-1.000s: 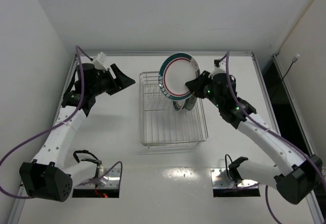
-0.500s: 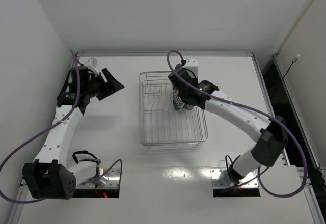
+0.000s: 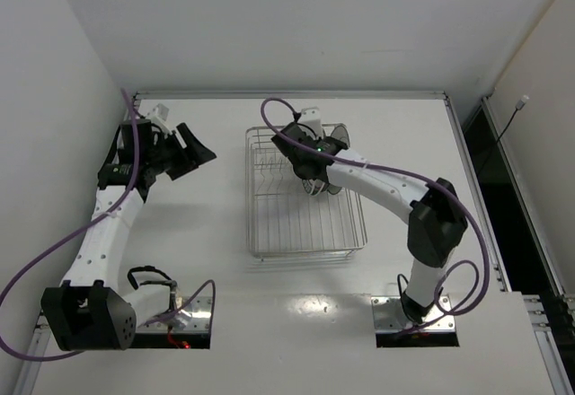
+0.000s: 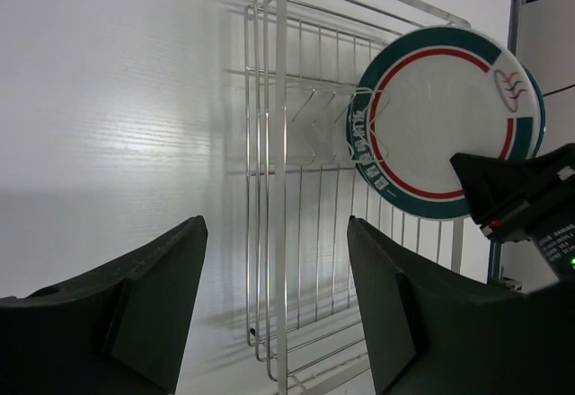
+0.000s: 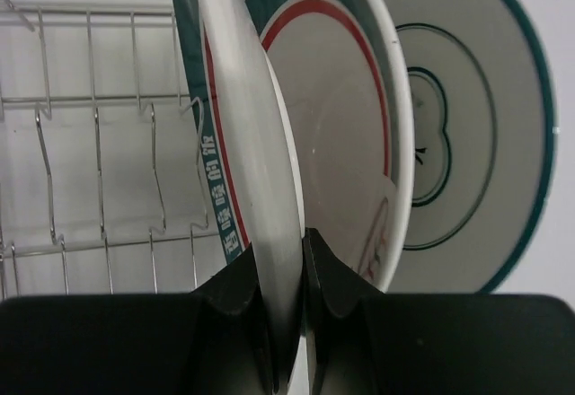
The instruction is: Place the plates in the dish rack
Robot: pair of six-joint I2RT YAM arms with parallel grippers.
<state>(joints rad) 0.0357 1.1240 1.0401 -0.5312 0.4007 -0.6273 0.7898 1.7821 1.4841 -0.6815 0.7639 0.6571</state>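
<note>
The silver wire dish rack (image 3: 269, 233) stands mid-table. My right gripper (image 5: 304, 242) is shut on the rim of a white plate with a teal-and-red rim (image 5: 256, 144), held upright and edge-on among the rack's prongs (image 5: 99, 99) at the far end. Right behind it stands a second teal-and-red rimmed plate (image 5: 341, 126), then a white plate with a dark teal rim (image 5: 476, 144). In the left wrist view the held plate (image 4: 440, 117) shows face-on over the rack (image 4: 280, 144). My left gripper (image 4: 274, 229) is open and holds nothing, left of the rack (image 3: 199, 153).
The right arm (image 3: 386, 179) stretches across the rack's far right corner. White walls close the table at the back and left. Two cable-fitted base plates (image 3: 175, 314) sit at the near edge.
The right arm has swung the plate from high over the rack's far right corner down among the prongs at the back. The left arm drew slightly away to the left.
</note>
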